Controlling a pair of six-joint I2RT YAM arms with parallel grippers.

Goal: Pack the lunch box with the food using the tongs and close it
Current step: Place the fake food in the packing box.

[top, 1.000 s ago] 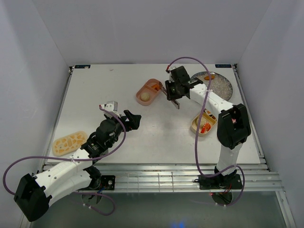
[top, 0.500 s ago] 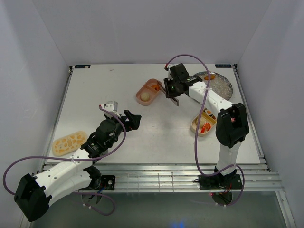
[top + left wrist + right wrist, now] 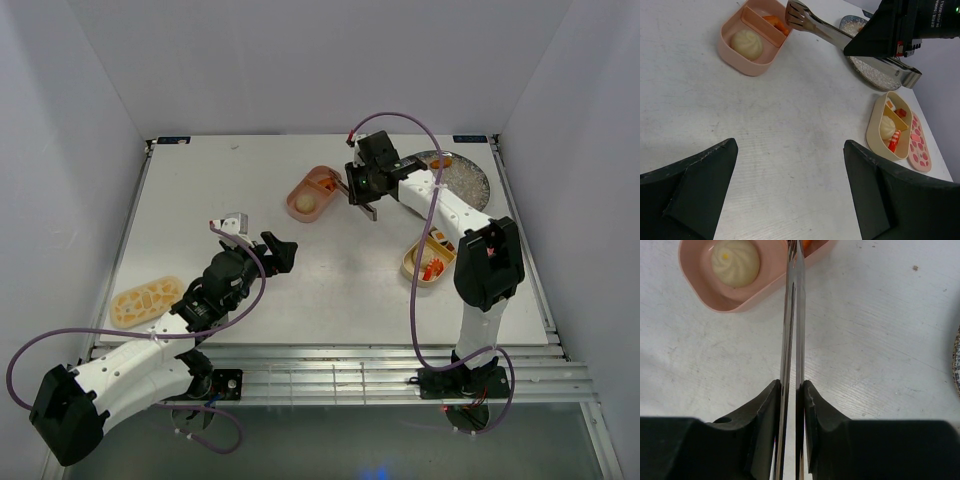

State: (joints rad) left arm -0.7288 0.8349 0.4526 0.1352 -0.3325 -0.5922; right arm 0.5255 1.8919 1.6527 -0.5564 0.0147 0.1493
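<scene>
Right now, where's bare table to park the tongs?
Free: far-left corner, left of the pink tray; centre strip between pink tray, tan tray and left fingers. Crowded: right side, with plate, tan tray, pink lid and the right fingers on the tongs.

Bright, even overhead light w/ soft shadows; wrist-view fingers [image 3: 760, 440] blurred.

Cut off at right wrist view's top edge: tips of thin silvery metal tongs [image 3: 801, 315], small compartment of pink plastic tray [image 3: 700, 286]; partly hidden behind tongs in left wrist view: round grey speckled plate [image 3: 867, 77].
</scene>
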